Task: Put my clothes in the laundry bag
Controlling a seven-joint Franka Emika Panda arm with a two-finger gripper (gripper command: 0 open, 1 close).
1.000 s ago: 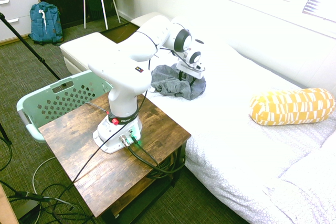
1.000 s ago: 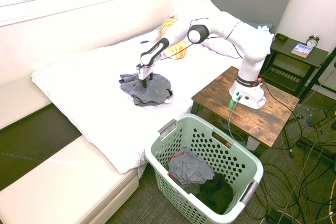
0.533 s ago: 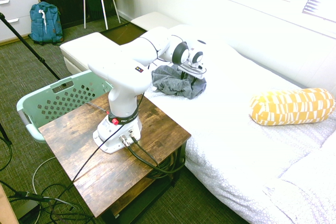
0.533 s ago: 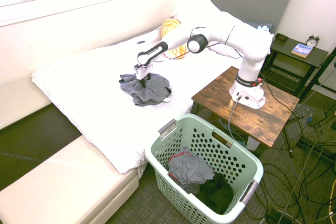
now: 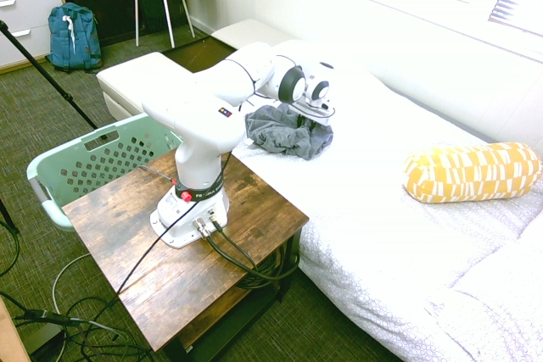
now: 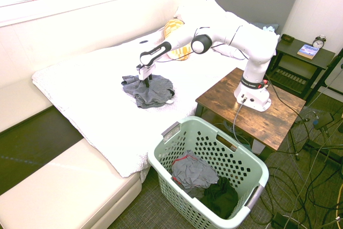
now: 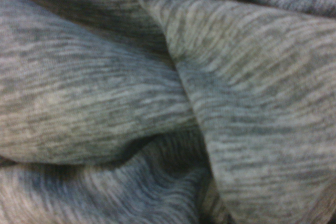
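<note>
The clothes (image 5: 282, 133) are a crumpled dark grey-blue bundle on the white bed, near the edge that faces the wooden table. My gripper (image 5: 308, 118) points down and is pressed into the top of the clothes (image 6: 155, 90). The gripper (image 6: 146, 82) sits at the bundle's window-side part, its tips sunk in the folds. Grey-blue fabric (image 7: 168, 98) fills the whole wrist view from very close. The laundry bag (image 6: 256, 163), a pale mint-green perforated basket, stands on the floor beside the table, next to the bed. In the first exterior view the laundry bag (image 5: 51, 163) shows behind the table.
Grey and dark garments (image 6: 195, 172) lie inside the basket. A yellow patterned bolster (image 5: 471, 171) rests further up the bed. The wooden table (image 5: 229, 235) stands against the bed. A cream bench (image 6: 69, 191) runs past the bed's foot. A blue backpack (image 5: 74, 36) sits by the drawers.
The wrist has come down and shifted a little toward the window, so the gripper sits deeper in the bundle. The fabric has bunched slightly around it.
</note>
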